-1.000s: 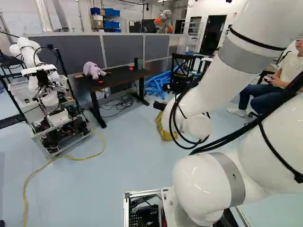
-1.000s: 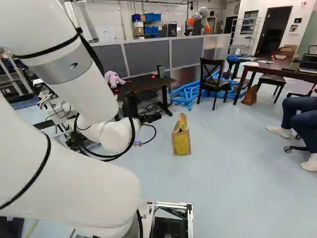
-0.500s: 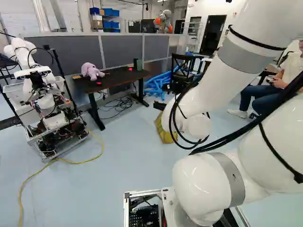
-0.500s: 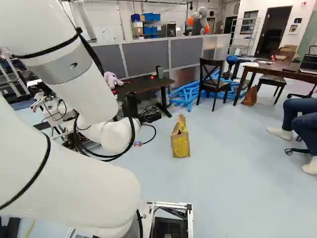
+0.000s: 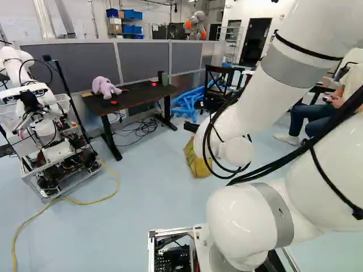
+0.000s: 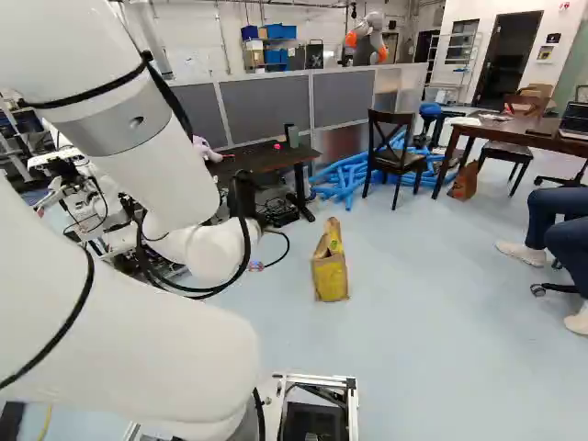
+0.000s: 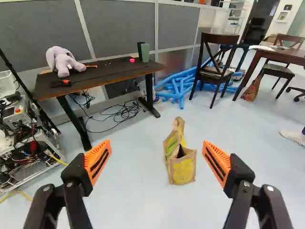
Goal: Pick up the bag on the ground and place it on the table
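The black gripper [image 6: 243, 195] shows only in part beyond the white wrist in the right base view. In the wrist view the gripper [image 7: 157, 155] stands open, orange pads wide apart, nothing held. A brown and yellow paper bag [image 7: 183, 169] stands upright on the floor ahead of the fingers, apart from them. The same bag [image 6: 330, 276] is fully visible in the right base view; my arm partly covers it in the left base view. A dark table [image 5: 139, 95] by the grey partition carries a purple plush toy [image 5: 104, 86] and small red and dark items.
Another robot [image 5: 54, 136] stands left of the table, a yellow cable [image 5: 74, 200] trailing from it. Black cables [image 7: 119, 112] lie below the table. Blue tubes [image 6: 342, 179], a dark chair [image 6: 393, 152] and a brown table [image 6: 514, 130] stand farther back. A person sits at the right.
The base has moved: in the base views the bag and nearby floor come closer, the scene sliding somewhat leftward. My arm holds its pose against its joint, and the bag stays standing on the floor.
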`<state>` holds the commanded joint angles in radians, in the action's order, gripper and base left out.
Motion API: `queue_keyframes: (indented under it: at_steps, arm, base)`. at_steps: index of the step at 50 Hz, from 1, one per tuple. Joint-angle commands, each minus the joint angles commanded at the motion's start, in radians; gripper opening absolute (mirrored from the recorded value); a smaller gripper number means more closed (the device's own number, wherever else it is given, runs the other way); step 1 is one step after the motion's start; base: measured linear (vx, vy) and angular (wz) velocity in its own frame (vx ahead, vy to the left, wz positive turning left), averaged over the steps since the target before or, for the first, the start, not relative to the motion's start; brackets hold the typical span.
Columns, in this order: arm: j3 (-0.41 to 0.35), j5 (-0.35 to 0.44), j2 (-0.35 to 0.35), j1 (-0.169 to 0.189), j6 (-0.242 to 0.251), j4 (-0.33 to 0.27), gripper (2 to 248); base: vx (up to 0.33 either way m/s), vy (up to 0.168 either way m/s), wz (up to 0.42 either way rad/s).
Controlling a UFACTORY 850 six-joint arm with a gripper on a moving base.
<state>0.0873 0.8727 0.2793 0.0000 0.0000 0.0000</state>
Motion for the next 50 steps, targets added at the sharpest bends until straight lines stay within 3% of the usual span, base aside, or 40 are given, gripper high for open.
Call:
queue_keyframes:
  at_steps: [35,50]
  arm:
    - [0.0,0.0,0.0,0.0,0.0,0.0,247]
    - [0.0,0.0,0.0,0.0,0.0,0.0,247]
  base:
    - [0.159,-0.067,0.0]
    - [0.18,-0.075,-0.212]
